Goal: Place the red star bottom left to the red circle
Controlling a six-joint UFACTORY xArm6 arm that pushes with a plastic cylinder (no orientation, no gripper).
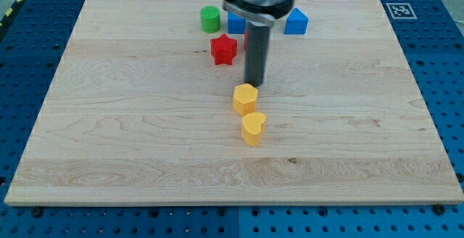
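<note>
Tool: a plain dark rod with no jaws to spread or press, so it holds nothing; my tip point(254, 84) rests on the surface point(109, 144) just above the yellow hexagon point(245, 98).
Red star point(224, 49): lies free, up and to the view's left of my tip, apart from it.
Red circle point(246, 38): mostly hidden behind the rod; only a red sliver shows just right of the star.
Other blocks: green cylinder point(210, 19), two blue blocks point(235, 23) point(296, 22) near the view's top, yellow heart point(253, 128) below the hexagon.
Progress: the star appears beside the circle, roughly level with it; judged unfinished, as it probably needs nudging downward.
</note>
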